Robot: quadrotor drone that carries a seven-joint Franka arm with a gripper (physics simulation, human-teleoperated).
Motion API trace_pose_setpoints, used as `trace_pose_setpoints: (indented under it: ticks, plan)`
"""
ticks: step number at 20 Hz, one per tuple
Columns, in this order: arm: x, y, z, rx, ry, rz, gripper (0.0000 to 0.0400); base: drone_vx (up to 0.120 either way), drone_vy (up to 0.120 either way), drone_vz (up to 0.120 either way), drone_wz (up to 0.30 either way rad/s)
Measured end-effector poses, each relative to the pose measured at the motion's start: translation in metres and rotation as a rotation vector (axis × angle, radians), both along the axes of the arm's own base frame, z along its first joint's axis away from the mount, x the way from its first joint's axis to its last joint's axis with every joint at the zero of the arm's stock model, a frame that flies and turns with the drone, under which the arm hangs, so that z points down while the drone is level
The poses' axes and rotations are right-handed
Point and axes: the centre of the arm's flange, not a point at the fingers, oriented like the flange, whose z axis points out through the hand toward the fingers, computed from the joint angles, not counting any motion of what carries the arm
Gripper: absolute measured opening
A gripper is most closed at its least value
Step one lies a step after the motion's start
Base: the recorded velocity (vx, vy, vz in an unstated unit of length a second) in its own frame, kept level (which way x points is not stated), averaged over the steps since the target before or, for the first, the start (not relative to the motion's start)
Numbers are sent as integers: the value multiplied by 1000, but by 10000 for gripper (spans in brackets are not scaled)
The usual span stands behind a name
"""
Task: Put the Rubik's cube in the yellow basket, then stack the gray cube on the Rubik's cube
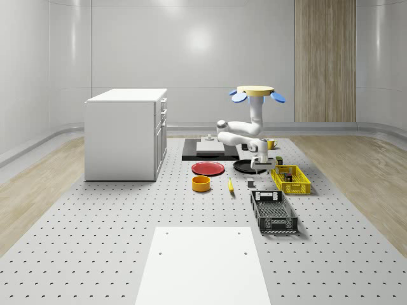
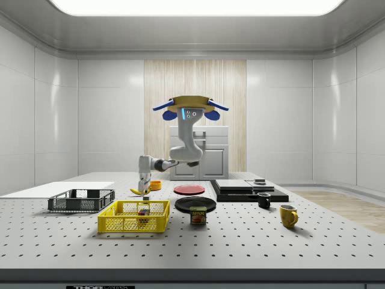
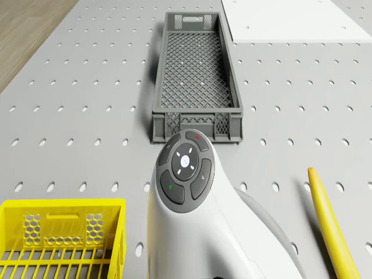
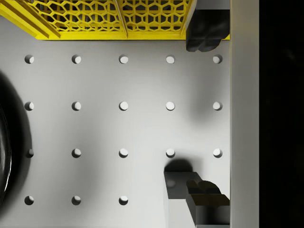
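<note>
White flat panel (image 1: 202,264) lies at the whole-scene view's bottom centre. Right of centre, the quadrotor drone (image 1: 257,93) hovers above the perforated gray table (image 1: 95,216). Its gripper (image 1: 257,167) hangs low, fingers spread apart, near the small gray cube (image 1: 251,183). The multicoloured Rubik's cube (image 2: 143,212) sits inside the yellow mesh basket (image 2: 120,224).

The drone (image 1: 257,94) is hovering high above the table, its rotors level. The arm (image 1: 238,130) is hanging down from it at six o'clock, then bending out sideways (toward nine o'clock in the side view). The gripper (image 1: 259,166) is pointing straight down near the tabletop, its fingers (image 4: 205,197) standing spread well apart, holding nothing.
</note>
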Motion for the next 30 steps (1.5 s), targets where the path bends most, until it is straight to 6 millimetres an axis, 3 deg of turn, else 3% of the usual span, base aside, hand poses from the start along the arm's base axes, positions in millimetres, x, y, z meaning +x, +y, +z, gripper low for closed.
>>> trace_pose_setpoints:
  ticks: [16, 23, 30]
  plan:
    - [0, 0, 0, 0, 0, 0, 400, 0, -120, 0, 0]
    - [0, 0, 3, 0, 0, 0, 400, 0, -17, 0, 0]
    - [0, 0, 28, 0, 0, 0, 400, 0, 0, 0, 0]
